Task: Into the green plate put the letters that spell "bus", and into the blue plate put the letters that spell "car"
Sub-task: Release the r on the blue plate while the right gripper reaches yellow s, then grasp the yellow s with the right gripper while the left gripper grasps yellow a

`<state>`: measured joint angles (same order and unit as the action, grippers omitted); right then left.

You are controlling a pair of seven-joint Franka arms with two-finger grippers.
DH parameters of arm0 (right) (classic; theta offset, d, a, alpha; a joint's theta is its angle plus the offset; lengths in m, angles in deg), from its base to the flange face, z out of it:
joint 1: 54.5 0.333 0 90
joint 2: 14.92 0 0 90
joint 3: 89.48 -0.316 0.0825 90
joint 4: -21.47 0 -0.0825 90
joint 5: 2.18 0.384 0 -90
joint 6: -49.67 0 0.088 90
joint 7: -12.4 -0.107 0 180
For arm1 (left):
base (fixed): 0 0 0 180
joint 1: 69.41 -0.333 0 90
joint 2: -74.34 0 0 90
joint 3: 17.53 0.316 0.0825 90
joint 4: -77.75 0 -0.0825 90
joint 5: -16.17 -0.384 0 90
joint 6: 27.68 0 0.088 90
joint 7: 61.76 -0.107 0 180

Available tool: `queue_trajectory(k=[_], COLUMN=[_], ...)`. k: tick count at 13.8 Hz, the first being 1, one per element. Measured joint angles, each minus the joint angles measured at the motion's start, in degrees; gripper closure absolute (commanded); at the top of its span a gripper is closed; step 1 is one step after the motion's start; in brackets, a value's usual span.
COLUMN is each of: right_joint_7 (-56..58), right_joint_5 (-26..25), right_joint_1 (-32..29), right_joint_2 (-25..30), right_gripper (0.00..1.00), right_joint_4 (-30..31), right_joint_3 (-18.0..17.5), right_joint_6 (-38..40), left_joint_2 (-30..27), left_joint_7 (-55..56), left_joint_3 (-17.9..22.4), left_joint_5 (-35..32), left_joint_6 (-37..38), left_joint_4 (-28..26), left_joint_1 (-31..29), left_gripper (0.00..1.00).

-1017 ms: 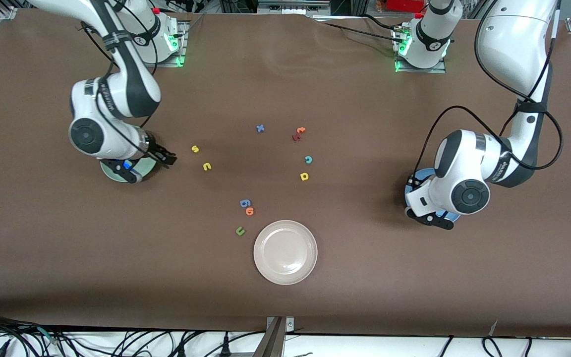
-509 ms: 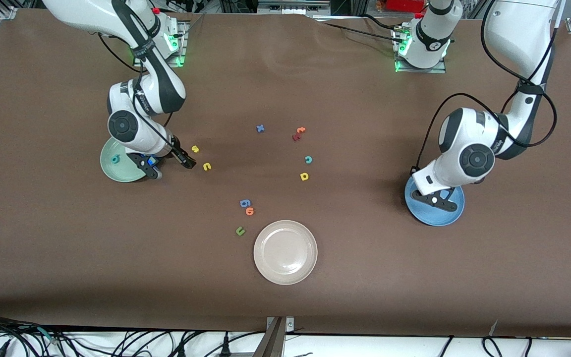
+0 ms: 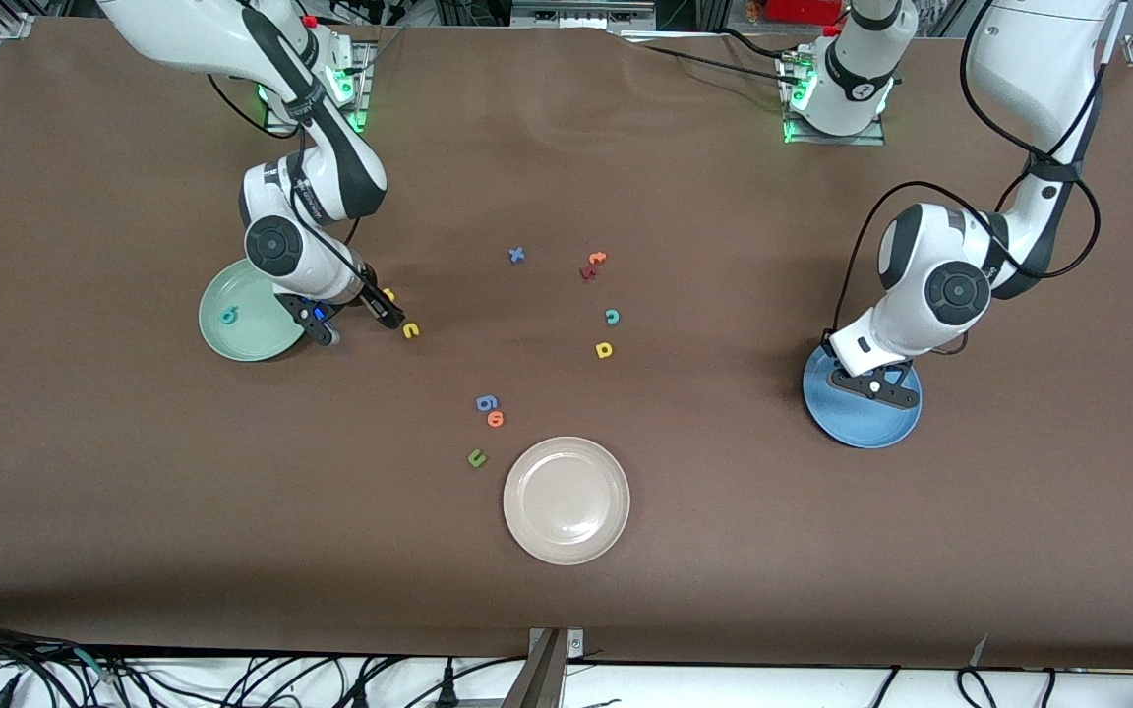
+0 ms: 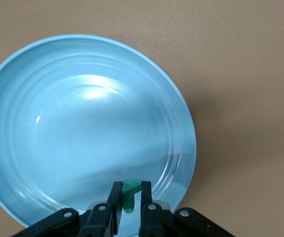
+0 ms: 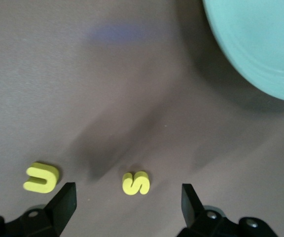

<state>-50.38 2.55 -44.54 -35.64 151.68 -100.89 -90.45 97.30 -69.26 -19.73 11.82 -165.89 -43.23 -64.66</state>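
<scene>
Over the blue plate (image 3: 862, 413), at the left arm's end of the desk, the left claw (image 4: 128, 197) is pinched shut on a small teal letter (image 4: 130, 192), most likely the "r", held low above the plate's inner rim, presumably so it drops inside. At the right arm's end, the right claw (image 5: 127, 197) hangs with jaws spread wide and holding nothing, straddling the yellow "s" (image 5: 136, 183), with the yellow "u" (image 5: 41, 177) just beside one finger. Green plate (image 3: 247, 320) lies close by and already holds the teal "b" (image 3: 228, 316). Teal "c" (image 3: 612, 317) and yellow "a" (image 3: 605, 349) wait mid-desk, well apart from both plates. Judged next: release over blue, close on the "s".
</scene>
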Motion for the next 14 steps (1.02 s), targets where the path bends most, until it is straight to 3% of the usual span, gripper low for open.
queue_trajectory(k=[7,10,14], right_joint_7=[-0.19,-0.28,-1.48], right_joint_5=[0.03,0.04,0.07], right_joint_1=[-0.05,-0.08,-0.09], right_joint_2=[0.00,0.00,0.00], right_gripper=[0.12,0.16,0.20], right_joint_4=[2.77,3.76,4.12], right_joint_3=[0.00,0.00,0.00], right_joint_6=[-4.21,-5.55,-5.75], left_joint_2=[-0.43,-0.67,0.39], left_joint_7=[0.79,8.76,28.14], left_joint_3=[-0.71,-5.20,-12.26], left_joint_5=[0.72,3.30,3.41], left_joint_6=[-0.10,-0.07,-0.06], left_joint_4=[1.24,1.64,4.72], left_joint_1=[0.20,0.75,3.61], left_gripper=[0.00,0.00,0.00])
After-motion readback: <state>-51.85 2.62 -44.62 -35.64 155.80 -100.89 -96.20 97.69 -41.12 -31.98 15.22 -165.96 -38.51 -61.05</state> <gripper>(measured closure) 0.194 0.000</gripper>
